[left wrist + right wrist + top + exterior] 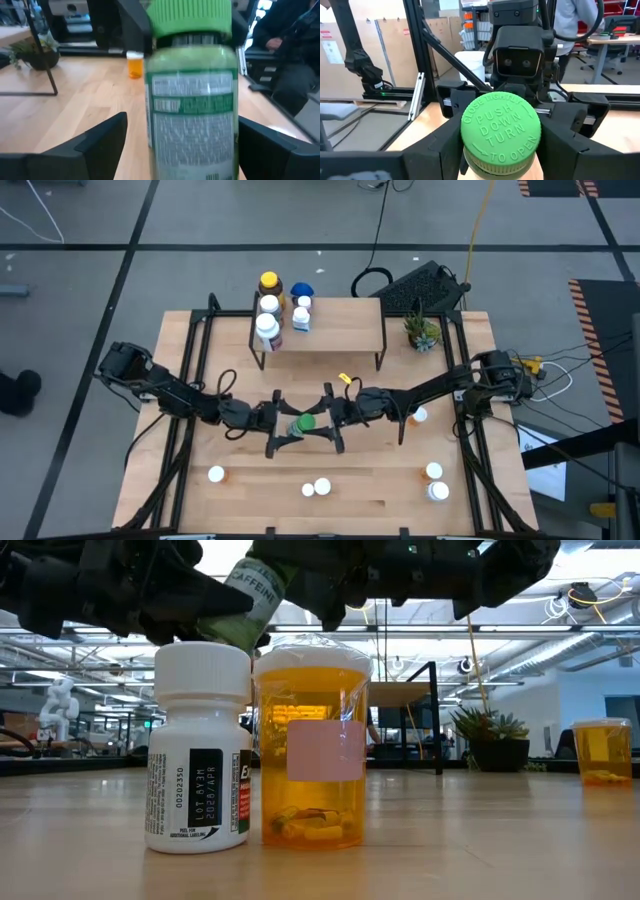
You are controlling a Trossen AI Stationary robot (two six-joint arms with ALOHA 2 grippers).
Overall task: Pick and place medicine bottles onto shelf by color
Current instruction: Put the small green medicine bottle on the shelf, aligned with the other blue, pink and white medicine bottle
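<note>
I am holding the green-capped bottle [305, 422] above the counter [370, 490] with my right gripper; my left gripper [285, 428] is open around it from the opposite side. Beyond it, the shelf [340, 330] is carrying several bottles [268, 330] at its left end.

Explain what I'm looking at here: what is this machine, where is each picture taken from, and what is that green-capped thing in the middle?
Two dark robot arms work at a wooden table. One picture looks straight down, one sits at table height, and two come from cameras on the wrists. In the middle, the left gripper and right gripper meet around a green-capped bottle raised above the table; the right one grips it. Other pill bottles lie scattered on the table. Several already stand at one end of the small wooden shelf, and a potted plant sits beside it.
</note>
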